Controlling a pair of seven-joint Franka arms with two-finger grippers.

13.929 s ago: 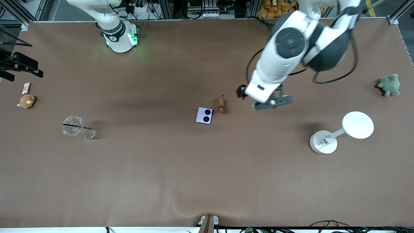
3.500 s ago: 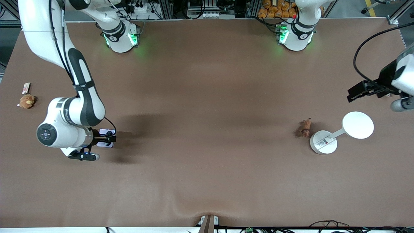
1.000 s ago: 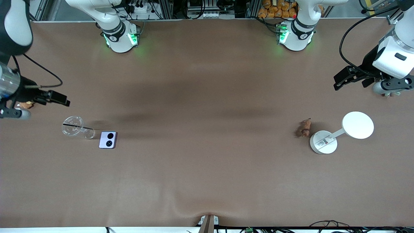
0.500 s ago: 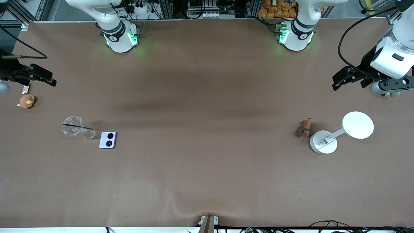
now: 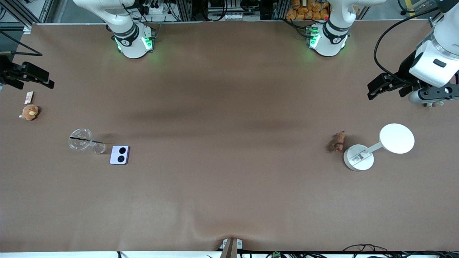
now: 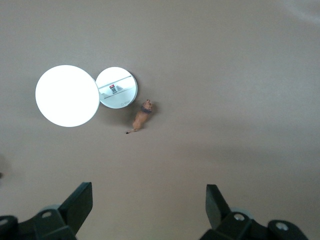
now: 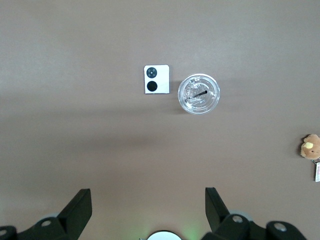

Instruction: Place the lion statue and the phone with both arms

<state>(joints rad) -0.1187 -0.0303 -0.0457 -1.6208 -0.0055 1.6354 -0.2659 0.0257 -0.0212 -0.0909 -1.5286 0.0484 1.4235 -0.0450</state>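
The lion statue (image 5: 338,142) lies on the table beside the round base of a white stand (image 5: 358,157); it also shows in the left wrist view (image 6: 142,115). The lavender phone (image 5: 119,155) lies flat, camera circles up, beside a clear cup (image 5: 83,140); it also shows in the right wrist view (image 7: 156,79). My left gripper (image 5: 376,89) hangs open and empty high over the left arm's end of the table (image 6: 149,194). My right gripper (image 5: 45,80) hangs open and empty high over the right arm's end (image 7: 148,197).
The stand's white disc (image 5: 396,138) sits beside its base. A brown plush toy (image 5: 29,112) and a small card (image 5: 29,96) lie at the right arm's end. A bit of green plush (image 5: 438,103) shows under the left hand.
My right gripper has let go of the phone beside the cup and risen away toward the right arm's end. The left arm has moved up and back toward its end of the table. The lion and phone lie still.
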